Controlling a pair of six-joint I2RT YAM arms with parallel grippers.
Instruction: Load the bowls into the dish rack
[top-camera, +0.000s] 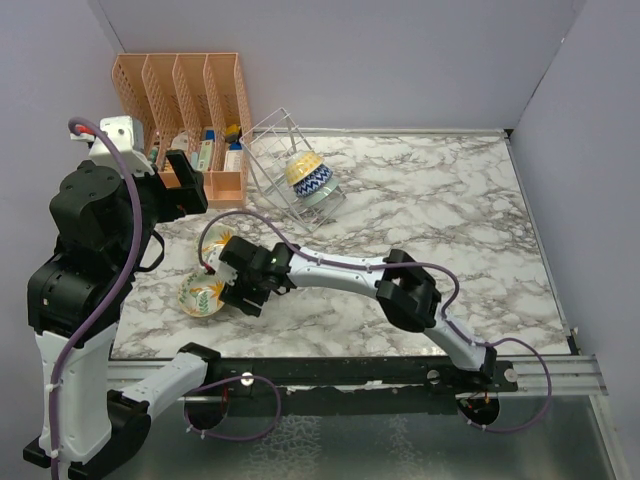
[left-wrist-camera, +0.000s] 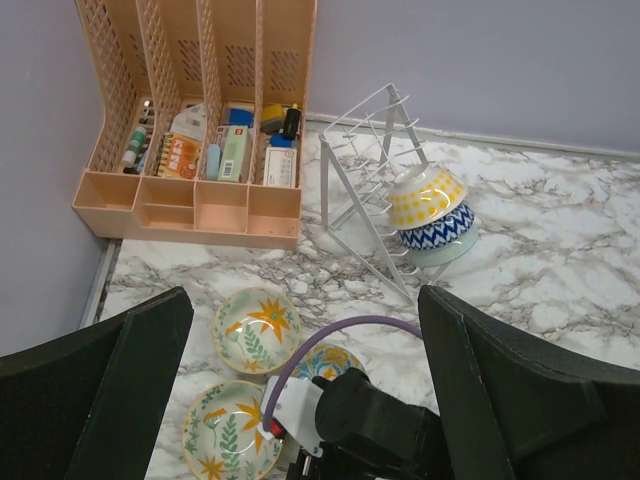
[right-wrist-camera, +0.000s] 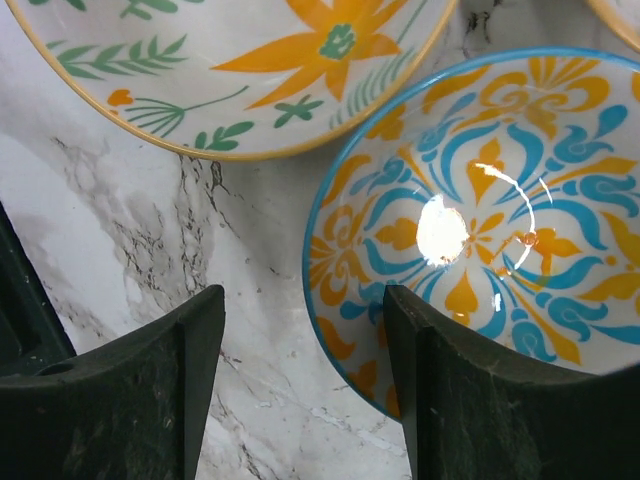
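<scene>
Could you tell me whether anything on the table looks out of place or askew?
The three bowls at the rack are nested into one tilted stack against its right side, not set apart in slots. Nothing looks spilled or broken.

An orange plastic holder (top-camera: 182, 92) with four slots stands in the far left corner of the table (top-camera: 450, 220), right by the pale purple wall (top-camera: 350, 60). The table top looks like white stone with grey lines. Small things sit in the slots: a little bottle (left-wrist-camera: 135, 146), an orange packet (left-wrist-camera: 180, 156), a blue box (left-wrist-camera: 237, 117) and a white box (left-wrist-camera: 283, 166).
</scene>
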